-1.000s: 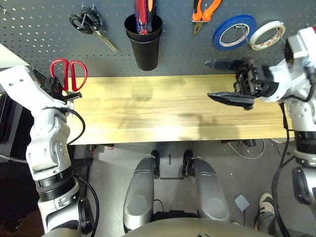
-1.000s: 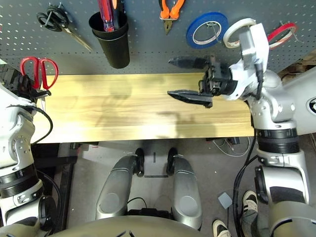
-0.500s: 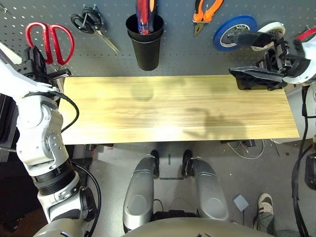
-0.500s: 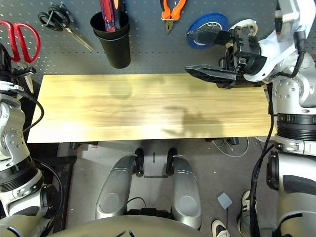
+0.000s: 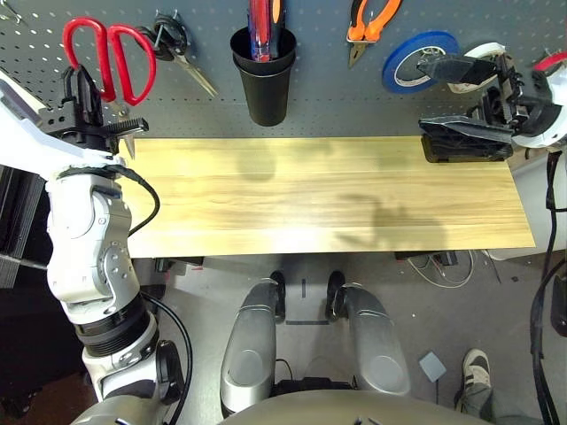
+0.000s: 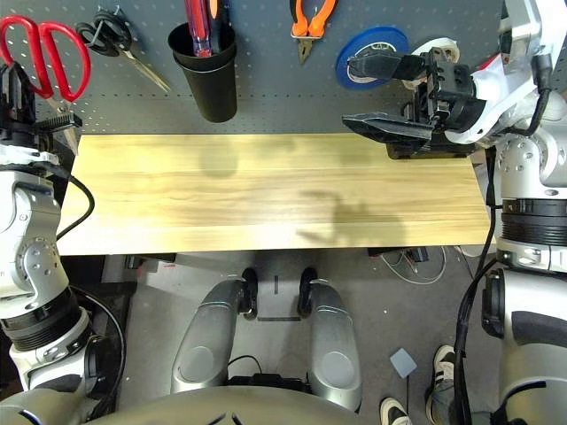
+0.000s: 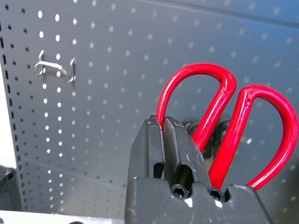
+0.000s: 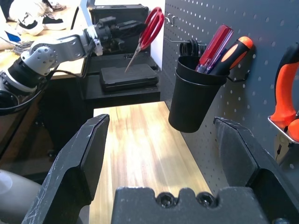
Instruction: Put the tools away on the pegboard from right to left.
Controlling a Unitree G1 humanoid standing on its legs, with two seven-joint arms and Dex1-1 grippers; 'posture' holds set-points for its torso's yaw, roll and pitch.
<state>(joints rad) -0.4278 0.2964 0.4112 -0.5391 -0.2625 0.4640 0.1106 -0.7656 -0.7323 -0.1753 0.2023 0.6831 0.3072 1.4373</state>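
A light wood-grained tabletop [image 5: 310, 195] runs along the foot of a dark grey perforated pegboard [image 5: 319, 97]; beneath it lies a grey floor [image 5: 310, 336], where a person's shoe [image 5: 477, 366] is visible at the robot's right. A black case [image 8: 128, 77] lies on a dark surface beyond the tabletop's left end.

On the pegboard, from left to right: black-handled scissors [image 5: 168, 37] on a hook; a black cup [image 5: 265, 84] containing a red-handled screwdriver [image 5: 259, 27] and an orange-and-black handle [image 8: 236, 53]; orange-and-black-handled pliers [image 5: 368, 25]; blue tape roll [image 5: 416, 62]; white tape roll [image 5: 483, 51]; red tape ring [image 5: 551, 60].

Left gripper [image 7: 163, 128]: jaws clenched on one handle loop of the red-handled scissors [image 7: 222, 112]. The other loop stands outside the jaws, beside them, and the blades point downward. An unoccupied wire hook [image 7: 55, 67] projects from the pegboard nearby.

Right gripper [image 8: 161, 140]: jaws released, spread wide, with nothing between them, in front of the blue and white tape rolls.
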